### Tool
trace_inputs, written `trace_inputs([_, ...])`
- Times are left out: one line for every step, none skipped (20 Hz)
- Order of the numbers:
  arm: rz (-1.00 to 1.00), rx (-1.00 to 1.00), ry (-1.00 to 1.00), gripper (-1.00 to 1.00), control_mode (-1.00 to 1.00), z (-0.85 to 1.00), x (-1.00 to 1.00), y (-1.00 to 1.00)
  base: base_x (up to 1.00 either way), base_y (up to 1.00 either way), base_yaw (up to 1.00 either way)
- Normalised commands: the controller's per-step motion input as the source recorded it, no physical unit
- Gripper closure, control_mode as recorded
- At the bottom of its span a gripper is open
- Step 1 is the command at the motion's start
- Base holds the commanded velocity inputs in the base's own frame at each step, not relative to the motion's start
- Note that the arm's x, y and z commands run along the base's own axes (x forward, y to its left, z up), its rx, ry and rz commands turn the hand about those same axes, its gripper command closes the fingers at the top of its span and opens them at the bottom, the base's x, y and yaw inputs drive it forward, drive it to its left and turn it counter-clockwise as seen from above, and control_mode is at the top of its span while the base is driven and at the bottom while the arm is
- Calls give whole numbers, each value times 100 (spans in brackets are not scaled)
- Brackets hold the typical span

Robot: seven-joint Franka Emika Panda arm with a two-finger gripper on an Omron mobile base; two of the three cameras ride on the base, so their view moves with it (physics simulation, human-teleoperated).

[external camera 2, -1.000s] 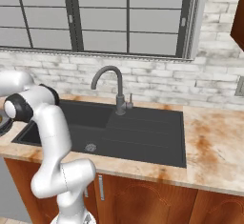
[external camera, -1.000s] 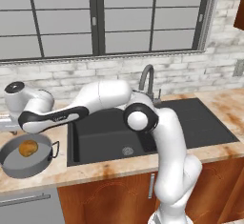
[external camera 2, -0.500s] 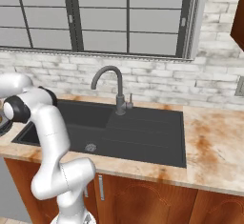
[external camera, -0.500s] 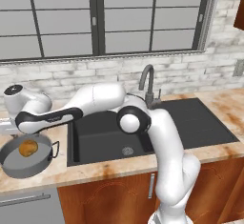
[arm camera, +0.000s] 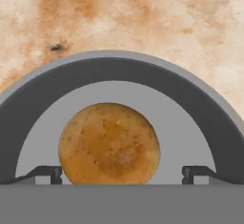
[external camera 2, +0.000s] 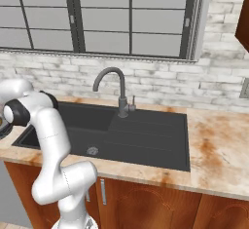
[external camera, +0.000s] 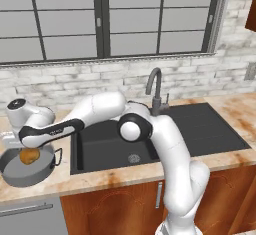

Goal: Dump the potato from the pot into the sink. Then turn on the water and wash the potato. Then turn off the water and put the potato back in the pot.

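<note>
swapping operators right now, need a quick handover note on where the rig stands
Gripper: open, empty, fingertips either side of the potato, directly above the pot.
Pot: on the counter left of the sink, potato inside it.
Faucet: no water running.
Done: arm reached over the pot.
Left: dump the potato into the sink, water on, wash, water off, potato back in the pot.

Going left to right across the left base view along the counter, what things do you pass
Pot with the potato inside it → deep sink basin with its round drain → faucet → flat drainboard → bare counter at the right edge.
</note>
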Motion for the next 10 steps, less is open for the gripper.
trace_inputs([0, 0, 0, -100, -100, -40, 11, 1, 0, 0, 0])
trace_inputs([0, 0, 0, -100, -100, -40, 6, 1, 0, 0, 0])
trace_inputs([0, 0, 3, -100, -100, -40, 2, 2, 0, 0, 0])
trace_inputs([0, 0, 10, -100, -100, -19, 0, 8, 0, 0, 0])
trace_inputs([0, 0, 7, -100, -100, -19, 0, 0, 0, 0, 0])
trace_inputs([0, 0, 6, -100, -100, -20, 0, 0, 0, 0, 0])
trace_inputs([0, 0, 6, -100, -100, -19, 0, 0, 0, 0, 0])
trace_inputs([0, 0, 5, -100, -100, -18, 0, 0, 0, 0, 0])
trace_inputs([0, 0, 4, -100, -100, -20, 0, 0, 0, 0, 0])
trace_inputs([0, 0, 1, -100, -100, -21, 0, 0, 0, 0, 0])
